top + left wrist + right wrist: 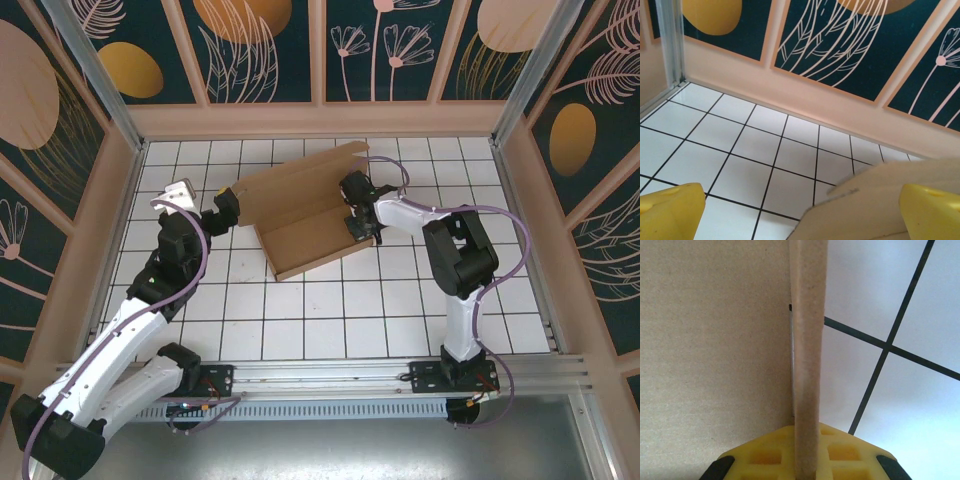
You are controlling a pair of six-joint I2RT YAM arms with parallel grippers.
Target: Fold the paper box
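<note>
Right gripper (358,228) is clamped on cardboard. In its wrist view the yellow jaws (807,452) sit on either side of a thin upright wall of the paper box (715,340). That wall runs straight away from the claw, edge-on. The box's broad inner panel lies to one side of it and bare tiled floor (900,300) to the other.

From above, the paper box (300,215) stretches out leftward from this claw. Its long axis runs across the table toward the other arm, a little skewed, so the right gripper has the end wall. The tall back flap stands up just beyond the claw, on the far side of the box.

Over at the opposite end, the left gripper (228,207) waits with its jaws spread wide and nothing between them. In its wrist view (800,215) a corner of the box (880,200) pokes in just beside one yellow finger (932,210), and I can't tell whether they touch.

My read is that the next fold is of the tall back flap. It takes an arm at each end, and any swing should go crosswise to that long axis.
</note>
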